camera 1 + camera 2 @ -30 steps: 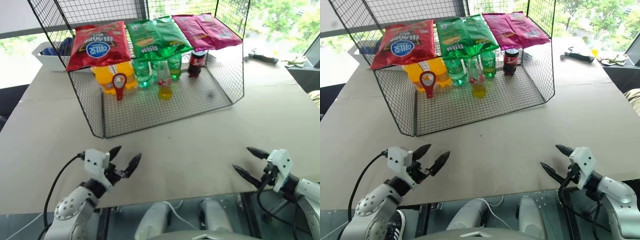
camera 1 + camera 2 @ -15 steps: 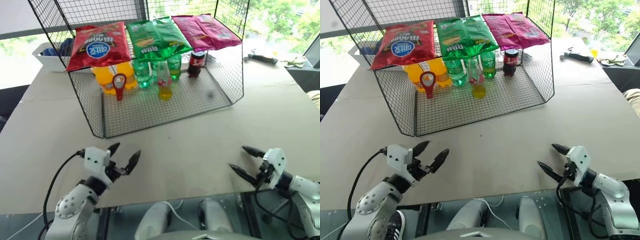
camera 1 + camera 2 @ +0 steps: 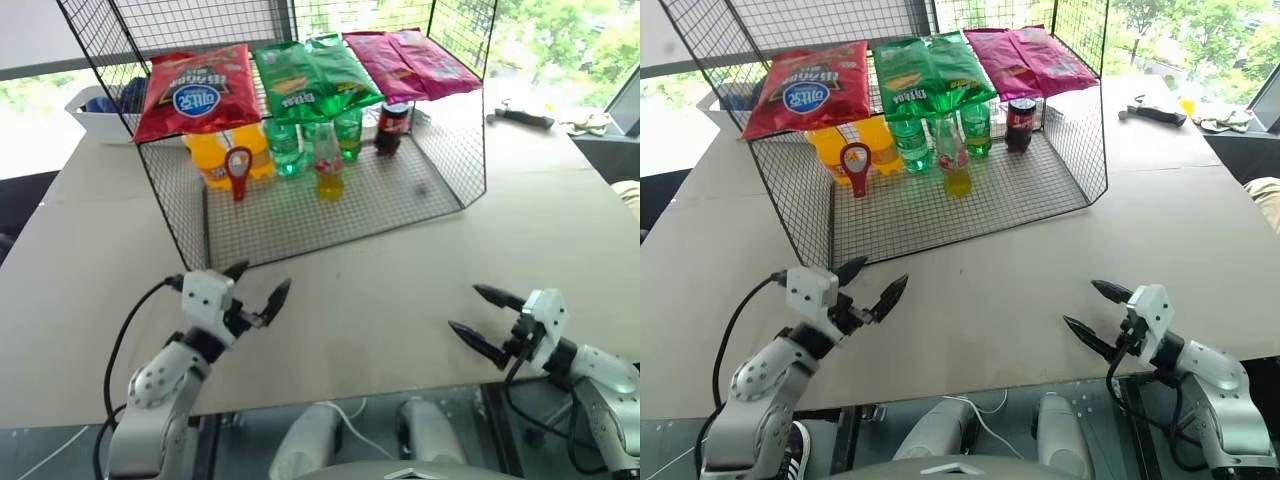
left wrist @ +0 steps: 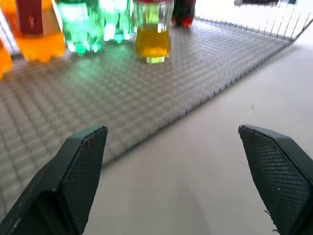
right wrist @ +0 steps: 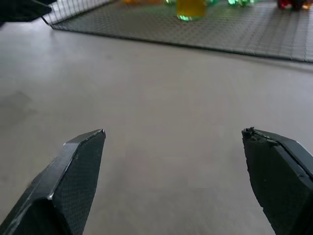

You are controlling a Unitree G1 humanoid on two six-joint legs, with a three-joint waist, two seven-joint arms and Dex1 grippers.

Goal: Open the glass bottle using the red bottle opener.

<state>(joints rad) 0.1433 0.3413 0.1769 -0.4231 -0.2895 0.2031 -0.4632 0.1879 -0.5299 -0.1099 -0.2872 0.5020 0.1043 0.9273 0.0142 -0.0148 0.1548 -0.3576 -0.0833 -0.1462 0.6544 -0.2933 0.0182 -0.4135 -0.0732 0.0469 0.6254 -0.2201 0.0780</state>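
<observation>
Glass bottle in wire rack, right of bottle opener

The bottle's cap and neck top are hidden behind the green chip bag near the top centre of the head views, and in the left wrist view the top edge cuts it off at the label. The opener's handle end stands out against the mesh. The 2 orange bottles sit half hidden under the red bag.
</observation>
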